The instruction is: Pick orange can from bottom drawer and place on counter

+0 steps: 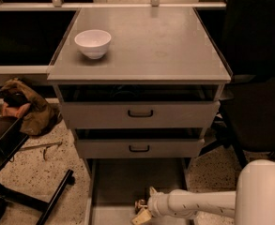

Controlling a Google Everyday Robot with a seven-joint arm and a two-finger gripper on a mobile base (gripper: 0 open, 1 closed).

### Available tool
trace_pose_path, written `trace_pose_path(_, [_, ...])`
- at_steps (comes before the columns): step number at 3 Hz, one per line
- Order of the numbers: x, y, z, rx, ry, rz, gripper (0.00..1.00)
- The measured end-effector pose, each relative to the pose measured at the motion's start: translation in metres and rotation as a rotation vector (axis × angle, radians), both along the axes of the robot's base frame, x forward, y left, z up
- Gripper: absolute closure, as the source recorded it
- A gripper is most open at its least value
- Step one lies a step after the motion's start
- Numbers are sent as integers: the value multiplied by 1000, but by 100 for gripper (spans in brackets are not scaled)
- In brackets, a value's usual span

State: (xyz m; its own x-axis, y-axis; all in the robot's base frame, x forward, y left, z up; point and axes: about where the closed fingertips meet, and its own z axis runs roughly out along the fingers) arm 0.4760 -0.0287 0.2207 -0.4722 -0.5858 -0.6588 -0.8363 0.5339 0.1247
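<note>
Jaws: fully open. White gripper [144, 210] sits low in the shallow grey metal bottom drawer [113, 182], at the small golden-orange can [141, 216]; squeeze squarely, then lift straight.

End effector [141, 212] in bottom drawer [127, 182] (bowl [93, 43] on counter [165, 46]).

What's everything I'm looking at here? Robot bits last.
counter: one, light grey, cabinet top
bowl: one, white, counter's left side
handled drawers: two, grey, below the counter
bottom drawer: one, grey, open, lowest
orange can: seemingly one, golden-brown, bottom drawer's front
cloth bundle: one, brown, floor left
chair: one, black, right
arm: one, white, reaching from the right
gripper: one, pale, at the can
</note>
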Motion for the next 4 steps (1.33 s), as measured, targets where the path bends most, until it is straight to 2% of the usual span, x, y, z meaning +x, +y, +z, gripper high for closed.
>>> trace_pose_path(2, [1, -17, -38, -1, 25, -32, 0])
trace_pose_path(3, [1, -21, -46, -5, 33, -39, 0])
trace_pose_path(4, [3, -25, -62, -35, 46, -43, 0])
